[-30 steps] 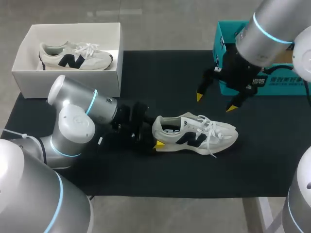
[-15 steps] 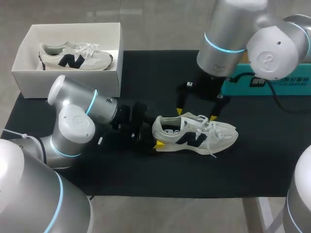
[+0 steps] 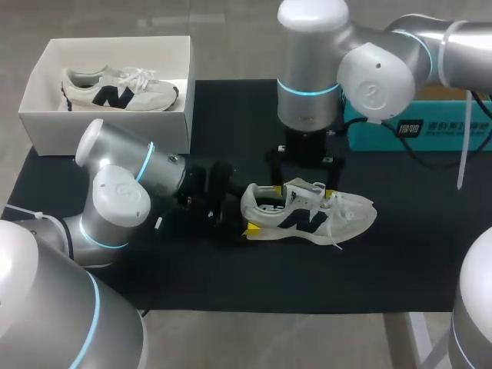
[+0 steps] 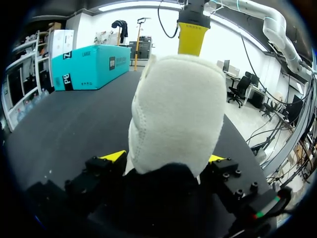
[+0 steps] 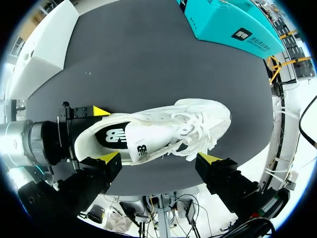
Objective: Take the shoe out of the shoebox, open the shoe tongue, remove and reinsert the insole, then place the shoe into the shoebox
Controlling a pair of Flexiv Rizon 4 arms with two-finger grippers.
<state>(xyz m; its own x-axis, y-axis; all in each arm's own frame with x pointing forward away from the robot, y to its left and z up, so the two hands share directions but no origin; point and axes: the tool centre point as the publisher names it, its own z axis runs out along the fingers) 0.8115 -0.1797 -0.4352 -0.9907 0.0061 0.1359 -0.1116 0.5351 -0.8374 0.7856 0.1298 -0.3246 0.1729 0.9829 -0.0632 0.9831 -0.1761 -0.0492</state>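
Obs: left pincer [image 4: 163, 157] clamped on shoe [image 3: 307, 214] heel, probably its stiffest part. Above the soft, light tongue [image 5: 142, 144], right pincer [image 5: 158, 158] spread wide; pinch the free edge.

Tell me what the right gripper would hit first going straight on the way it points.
Probably the white shoe, near its tongue and laces; the right gripper hangs open above it.

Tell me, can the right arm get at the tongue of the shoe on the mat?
Probably yes. The right end effector hangs open over the shoe, the tongue under it, nothing between. The left end effector grips only the heel.
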